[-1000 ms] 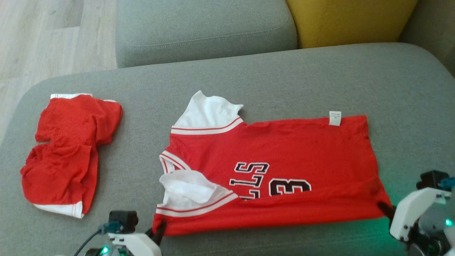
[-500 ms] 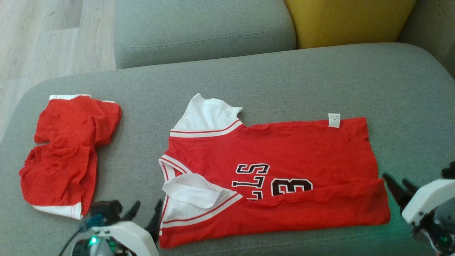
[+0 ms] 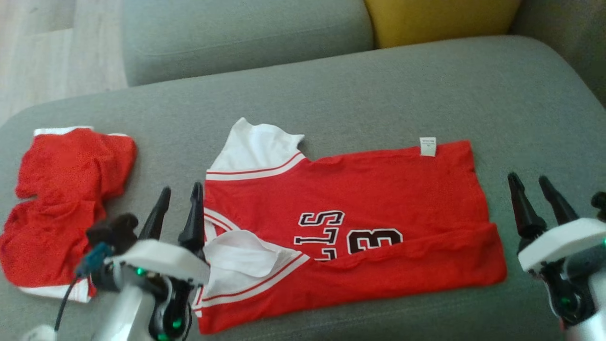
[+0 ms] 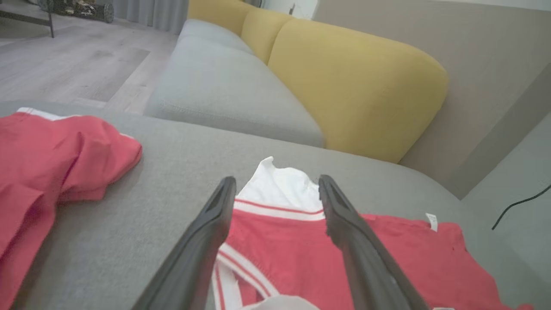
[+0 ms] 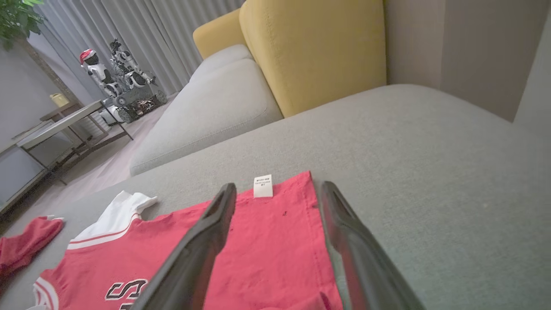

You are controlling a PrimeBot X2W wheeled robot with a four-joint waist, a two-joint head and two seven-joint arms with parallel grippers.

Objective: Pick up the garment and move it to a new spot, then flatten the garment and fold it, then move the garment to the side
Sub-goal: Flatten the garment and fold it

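OP: Where's the jersey sitting?

ENG: You're looking at the jersey (image 3: 360, 199) lying mid-seat on the sofa (image 3: 378, 90), collar end toward your left, hem toward your right, label (image 3: 427, 146) on the far edge. The near edge is lying folded up over the bottom of the lettering (image 3: 350, 232), same as a second ago.

OP: Grippers?

ENG: That's what's changing. A second ago you were pinching both near corners. Now your left gripper (image 3: 182, 188) is standing spread, fingers up, right at the collar end. Its inner finger is overlapping the jersey edge in the head view; can't tell if it's touching. In your left wrist view the fingers (image 4: 206, 241) are framing the white sleeve (image 4: 280, 185), gripping nothing.

OP: Right side?

ENG: Your right gripper (image 3: 527, 178) is spread too, holding nothing. It's sitting over bare seat just beside the hem, apart from the cloth.

OP: Everything's looking shifted.

ENG: That's the camera moving, not the things: the whole head view is sitting further left and up. The shorts (image 3: 61, 199) are lying crumpled at the seat's left end, apart from the jersey, as before. The yellow cushion (image 3: 435, 19) is showing at the back.
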